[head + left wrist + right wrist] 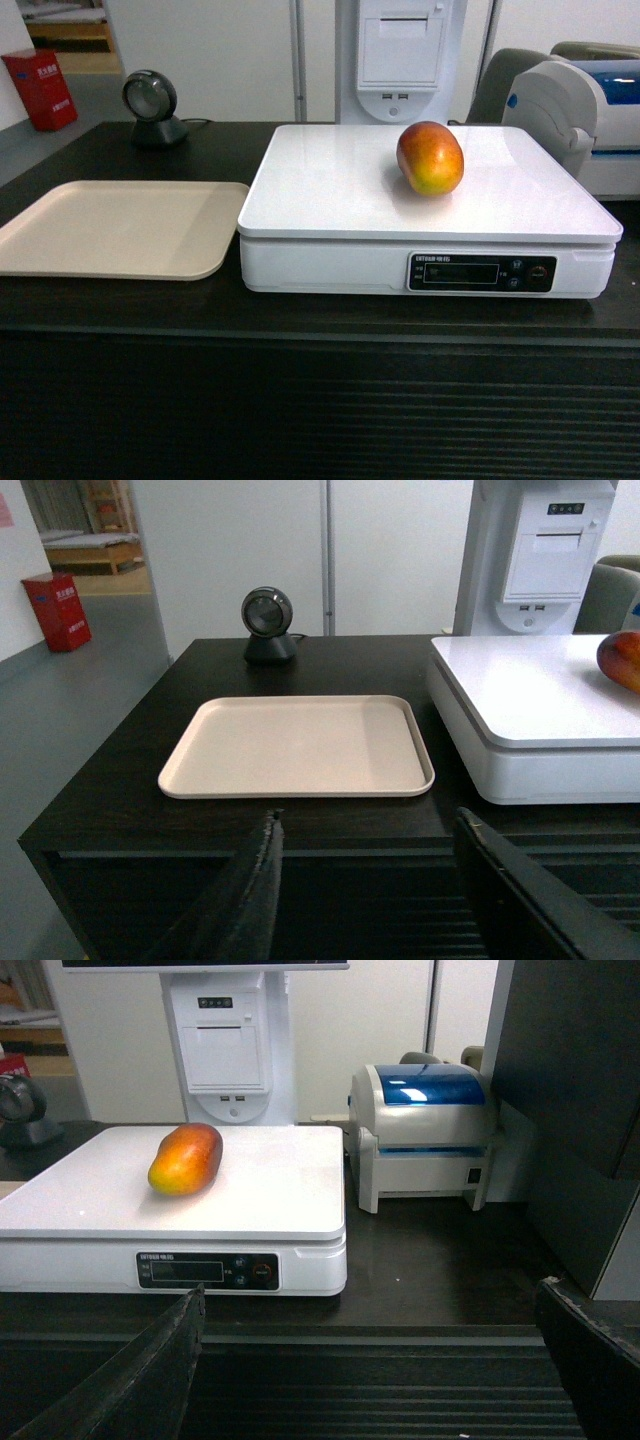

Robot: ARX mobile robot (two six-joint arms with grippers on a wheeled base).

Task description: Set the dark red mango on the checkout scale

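The red-orange mango (430,157) lies on the flat white top of the scale (330,190), right of its middle and toward the back; it also shows in the right wrist view as the mango (186,1159) and at the right edge of the left wrist view (621,659). The scale (260,1190) stands on the dark checkout counter (300,320). My left gripper (365,825) is open and empty, held back in front of the counter's ribbed panel. My right gripper (370,1295) is open and empty too, off the counter's front edge. Neither shows in the head view.
A beige tray (120,228) lies left of the scale. A round black scanner (152,108) stands at the back left. A receipt terminal (400,50) rises behind the scale, a label printer (425,1130) sits to its right, and a dark panel (570,1110) stands at far right.
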